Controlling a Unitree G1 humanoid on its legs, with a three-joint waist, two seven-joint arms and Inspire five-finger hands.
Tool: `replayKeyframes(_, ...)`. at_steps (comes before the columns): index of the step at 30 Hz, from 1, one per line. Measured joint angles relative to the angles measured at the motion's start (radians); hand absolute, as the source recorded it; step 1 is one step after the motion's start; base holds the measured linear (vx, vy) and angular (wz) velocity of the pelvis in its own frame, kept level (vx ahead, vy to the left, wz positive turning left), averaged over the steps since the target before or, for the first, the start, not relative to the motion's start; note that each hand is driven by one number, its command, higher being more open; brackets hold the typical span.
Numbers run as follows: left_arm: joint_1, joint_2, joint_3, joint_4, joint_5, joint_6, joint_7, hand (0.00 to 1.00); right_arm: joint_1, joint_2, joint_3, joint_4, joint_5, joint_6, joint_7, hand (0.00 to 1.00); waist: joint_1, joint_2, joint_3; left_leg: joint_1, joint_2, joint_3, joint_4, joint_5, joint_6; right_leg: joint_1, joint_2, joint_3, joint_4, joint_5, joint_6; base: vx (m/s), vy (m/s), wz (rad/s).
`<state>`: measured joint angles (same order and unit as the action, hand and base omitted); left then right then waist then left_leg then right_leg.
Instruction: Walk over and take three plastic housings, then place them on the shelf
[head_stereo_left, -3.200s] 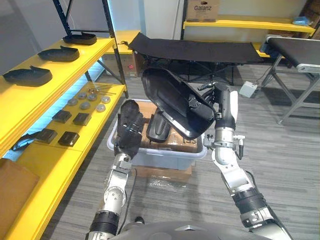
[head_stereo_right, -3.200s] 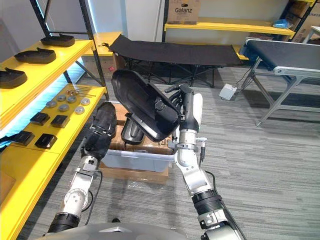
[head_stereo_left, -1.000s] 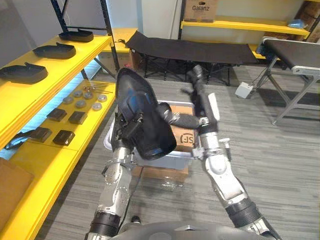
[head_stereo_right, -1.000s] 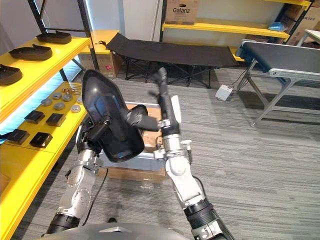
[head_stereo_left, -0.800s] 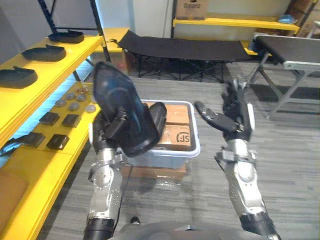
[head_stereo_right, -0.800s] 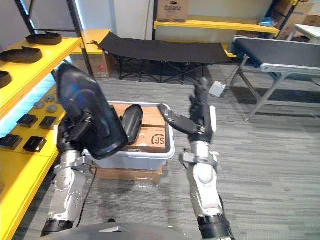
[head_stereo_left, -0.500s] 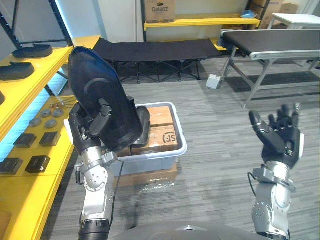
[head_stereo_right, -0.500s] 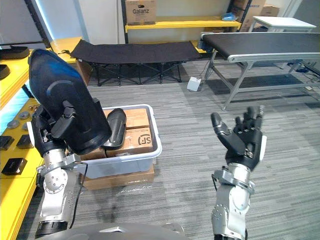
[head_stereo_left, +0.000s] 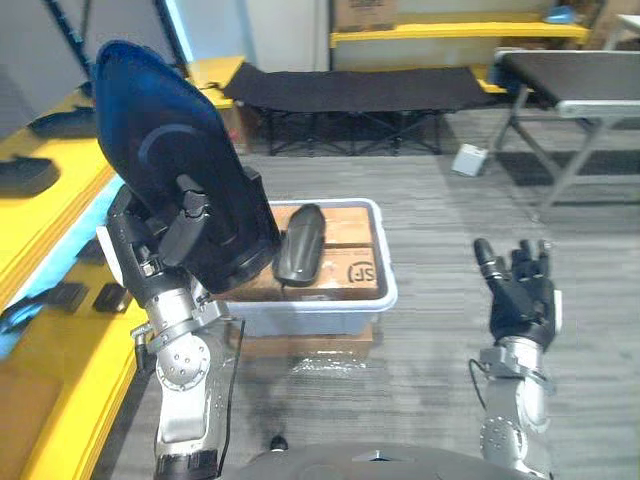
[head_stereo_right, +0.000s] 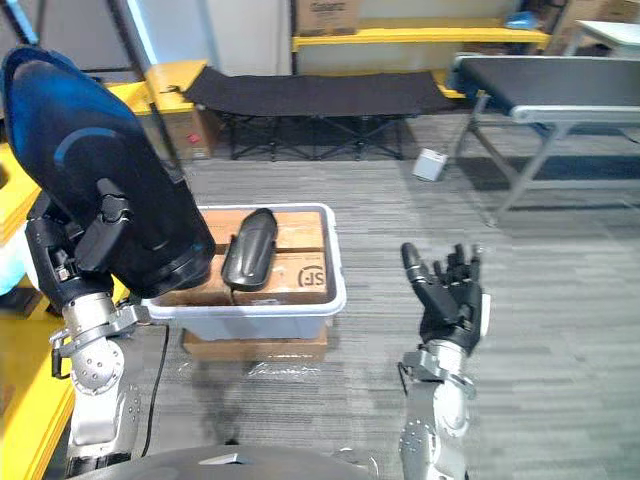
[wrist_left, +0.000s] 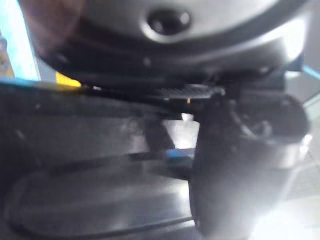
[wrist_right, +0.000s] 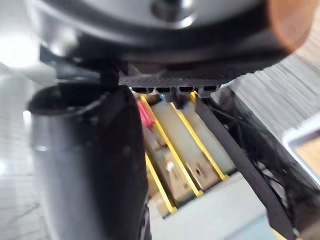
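A large black plastic housing stands upright at the left, its tip above my left hand, whose thumb and fingers curl round its lower part. Close up in the left wrist view, the housing's glossy surface lies beside the thumb. A second, smaller black housing leans inside the pale grey bin, on brown boxes. My right hand is held up at the right, apart from the bin, fingers straight and nothing in it. The yellow shelf at the far left carries more black housings.
The bin rests on a flat cardboard box on the grey carpet. A lower yellow shelf board with small black parts runs along the left. A black cot and a conveyor table stand behind.
The housing passed from my right hand to my left, which keeps it raised. The right hand let go, opened and drew back to the right and lower. The camera view has shifted.
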<state>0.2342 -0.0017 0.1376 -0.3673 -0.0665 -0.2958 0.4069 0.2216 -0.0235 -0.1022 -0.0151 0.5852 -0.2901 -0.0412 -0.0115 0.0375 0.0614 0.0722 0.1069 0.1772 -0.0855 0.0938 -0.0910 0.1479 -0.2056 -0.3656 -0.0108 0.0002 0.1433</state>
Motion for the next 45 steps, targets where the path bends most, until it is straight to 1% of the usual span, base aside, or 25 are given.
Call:
replayKeyframes(5,0.09,-0.027,0.103,-0.016,-0.002,0.004,0.012,0.0,-0.118,-0.028,0.106,0.065,-0.032,0.046,0.008,1.0,0.066,-0.008,0.008,-0.035,-0.015,-0.083,0.001,0.013,0.005,0.03,-0.003,-0.084,-0.011,0.0,0.001,0.05,-0.021,0.55)
replayKeyframes(8,0.155,-0.047,0.166,-0.017,-0.007,0.005,0.011,0.0,-0.177,-0.041,0.159,0.117,-0.032,0.077,0.009,1.0,0.115,-0.029,0.016,-0.032,-0.027,-0.148,0.001,0.015,0.006,0.071,-0.004,-0.151,-0.009,-0.001,0.001,0.04,-0.028,0.63)
replayKeyframes(10,0.2,-0.067,0.218,-0.019,-0.013,0.005,0.003,0.0,-0.218,-0.047,0.213,0.137,-0.032,0.095,0.007,1.0,0.16,-0.04,0.02,-0.038,-0.035,-0.18,0.002,0.015,0.006,0.085,-0.007,-0.184,-0.006,-0.007,0.001,0.04,-0.023,0.44)
replayKeyframes(14,0.246,-0.094,0.254,-0.059,-0.056,0.003,-0.04,0.0,-0.247,-0.047,0.307,0.139,-0.075,0.104,-0.013,1.0,0.199,-0.053,0.026,-0.051,-0.06,-0.246,0.002,0.018,0.01,0.108,-0.021,-0.251,0.022,-0.033,0.008,0.02,-0.032,0.59)
replayKeyframes(15,0.246,-0.1,0.254,-0.073,-0.063,-0.006,-0.062,0.0,-0.249,-0.047,0.323,0.14,-0.105,0.104,-0.021,1.0,0.202,-0.054,0.026,-0.06,-0.066,-0.276,0.002,0.02,0.013,0.112,-0.023,-0.261,0.044,-0.047,-0.005,0.0,-0.017,0.8)
replayKeyframes(17,0.235,-0.097,0.25,-0.087,-0.097,-0.018,-0.106,0.0,-0.257,-0.048,0.33,0.14,-0.153,0.105,-0.052,1.0,0.195,-0.052,0.027,-0.084,-0.069,-0.342,0.002,0.028,0.024,0.094,-0.018,-0.188,0.104,-0.082,-0.049,-0.01,-0.011,1.05)
replayKeyframes(18,0.215,-0.093,0.238,-0.087,-0.131,-0.031,-0.143,0.0,-0.257,-0.05,0.324,0.139,-0.183,0.105,-0.077,1.0,0.17,-0.053,0.03,-0.107,-0.078,-0.405,0.002,0.042,0.024,0.081,-0.01,-0.099,0.142,-0.119,-0.077,-0.01,-0.01,1.21)
replayKeyframes(19,0.2,-0.089,0.231,-0.087,-0.148,-0.031,-0.162,0.0,-0.251,-0.051,0.315,0.135,-0.186,0.105,-0.085,1.0,0.16,-0.054,0.035,-0.119,-0.08,-0.433,0.002,0.05,0.024,0.079,-0.005,-0.058,0.153,-0.145,-0.074,-0.02,-0.066,1.54)
replayKeyframes(20,0.175,-0.076,0.223,-0.084,-0.186,-0.032,-0.2,0.0,-0.238,-0.051,0.289,0.129,-0.186,0.107,-0.089,1.0,0.151,-0.077,0.038,-0.136,-0.101,-0.477,0.002,0.066,0.014,0.081,-0.005,-0.008,0.165,-0.187,-0.072,-0.03,-0.131,1.13)
replayKeyframes(22,0.167,-0.071,0.218,-0.061,-0.266,-0.035,-0.259,0.0,-0.225,-0.052,0.238,0.128,-0.176,0.111,-0.062,1.0,0.15,-0.087,0.048,-0.146,-0.109,-0.506,0.006,0.089,-0.013,0.084,0.001,-0.01,0.184,-0.222,-0.031,-0.07,-0.172,0.65)
replayKeyframes(25,0.17,-0.072,0.179,-0.017,-0.338,-0.035,-0.291,0.0,-0.171,-0.077,0.143,0.125,-0.125,0.11,-0.007,1.0,0.142,-0.045,0.073,-0.169,-0.098,-0.523,0.046,0.094,-0.021,0.097,0.027,-0.022,0.184,-0.242,-0.001,-0.12,-0.107,0.21)
replayKeyframes(27,0.171,-0.072,0.165,-0.014,-0.365,-0.035,-0.313,0.0,-0.124,-0.088,0.095,0.125,-0.105,0.109,0.023,1.0,0.129,-0.037,0.076,-0.183,-0.096,-0.526,0.049,0.097,-0.017,0.102,0.037,-0.04,0.186,-0.279,0.015,-0.14,-0.092,0.37)
replayKeyframes(28,0.172,-0.071,0.157,-0.013,-0.37,-0.035,-0.322,0.0,-0.097,-0.088,0.071,0.122,-0.105,0.108,0.036,1.0,0.105,-0.031,0.075,-0.202,-0.09,-0.49,0.051,0.091,0.025,0.106,0.043,-0.072,0.194,-0.281,0.012,-0.15,-0.097,1.0)
replayKeyframes(29,0.169,-0.067,0.136,-0.012,-0.372,-0.035,-0.342,0.0,-0.06,-0.088,0.035,0.107,-0.097,0.107,0.04,1.0,0.073,-0.028,0.078,-0.23,-0.064,-0.364,0.063,0.074,0.09,0.117,0.05,-0.125,0.195,-0.281,0.01,-0.12,-0.064,1.29)
replayKeyframes(30,0.165,-0.063,0.119,-0.008,-0.372,-0.035,-0.361,0.0,-0.037,-0.088,0.01,0.095,-0.083,0.104,0.041,1.0,0.055,-0.026,0.078,-0.249,-0.048,-0.272,0.072,0.047,0.129,0.124,0.052,-0.158,0.194,-0.278,0.013,-0.09,-0.036,1.74)
replayKeyframes(31,0.154,-0.051,0.084,0.02,-0.372,-0.035,-0.394,0.0,-0.008,-0.088,-0.027,0.08,-0.055,0.091,0.042,1.0,0.043,-0.022,0.08,-0.274,-0.03,-0.136,0.094,-0.025,0.201,0.141,0.052,-0.202,0.182,-0.254,0.005,-0.08,-0.014,1.42)
replayKeyframes(32,0.155,-0.046,0.071,0.029,-0.373,-0.035,-0.404,0.0,-0.002,-0.087,-0.037,0.074,-0.05,0.084,0.043,1.0,0.042,-0.026,0.083,-0.279,-0.02,-0.076,0.104,-0.061,0.193,0.148,0.045,-0.221,0.174,-0.251,0.003,-0.07,0.035,1.18)
replayKeyframes(33,0.158,-0.046,0.061,0.043,-0.373,-0.034,-0.423,0.0,-0.003,-0.086,-0.047,0.058,-0.052,0.062,0.045,1.0,0.048,-0.022,0.086,-0.303,0.001,0.009,0.16,-0.059,0.173,0.149,0.03,-0.237,0.165,-0.266,0.0,-0.04,0.035,0.42)
replayKeyframes(34,0.164,-0.049,0.06,0.049,-0.373,-0.031,-0.425,0.0,-0.002,-0.09,-0.044,0.026,-0.069,0.041,0.048,1.0,0.066,0.017,0.081,-0.303,0.013,0.008,0.218,-0.024,0.128,0.149,0.044,-0.226,0.167,-0.293,0.004,-0.02,0.024,0.3)
replayKeyframes(36,0.186,-0.049,0.06,0.054,-0.373,-0.03,-0.413,0.0,-0.006,-0.087,-0.024,0.016,-0.068,0.01,0.071,1.0,0.063,0.038,0.072,-0.299,0.017,0.0,0.195,0.062,0.084,0.148,0.051,-0.217,0.176,-0.295,0.009,0.0,0.011,0.08)
replayKeyframes(38,0.198,-0.047,0.067,0.053,-0.373,-0.03,-0.392,0.0,-0.022,-0.083,0.016,0.017,-0.068,0.009,0.092,1.0,0.074,0.038,0.074,-0.29,0.004,0.015,0.2,0.066,0.085,0.14,0.024,-0.199,0.206,-0.312,0.008,0.03,0.046,-0.15)
replayKeyframes(41,0.196,-0.035,0.065,0.053,-0.366,-0.03,-0.374,0.0,-0.047,-0.053,0.072,0.022,-0.068,0.009,0.111,1.0,0.081,-0.001,0.101,-0.292,-0.02,0.024,0.243,0.057,0.088,0.121,-0.027,-0.174,0.29,-0.324,0.016,0.04,0.071,0.03)
replayKeyframes(42,0.196,-0.029,0.065,0.053,-0.354,-0.03,-0.367,0.0,-0.057,-0.042,0.087,0.028,-0.07,0.006,0.115,1.0,0.085,-0.021,0.114,-0.297,-0.031,0.031,0.28,0.031,0.089,0.12,-0.051,-0.169,0.316,-0.334,0.018,0.07,0.079,-0.04)
replayKeyframes(44,0.193,-0.028,0.066,0.053,-0.35,-0.03,-0.351,0.0,-0.081,-0.038,0.107,0.055,-0.075,-0.003,0.116,1.0,0.092,-0.037,0.125,-0.314,-0.045,0.037,0.356,-0.022,0.092,0.129,-0.08,-0.166,0.337,-0.345,0.02,0.1,0.095,0.0)
replayKeyframes(45,0.185,-0.028,0.067,0.053,-0.35,-0.03,-0.346,0.0,-0.086,-0.036,0.111,0.063,-0.116,-0.004,0.102,1.0,0.092,-0.049,0.129,-0.323,-0.069,0.04,0.394,-0.061,0.1,0.143,-0.105,-0.169,0.343,-0.36,0.016,0.09,0.104,0.15)
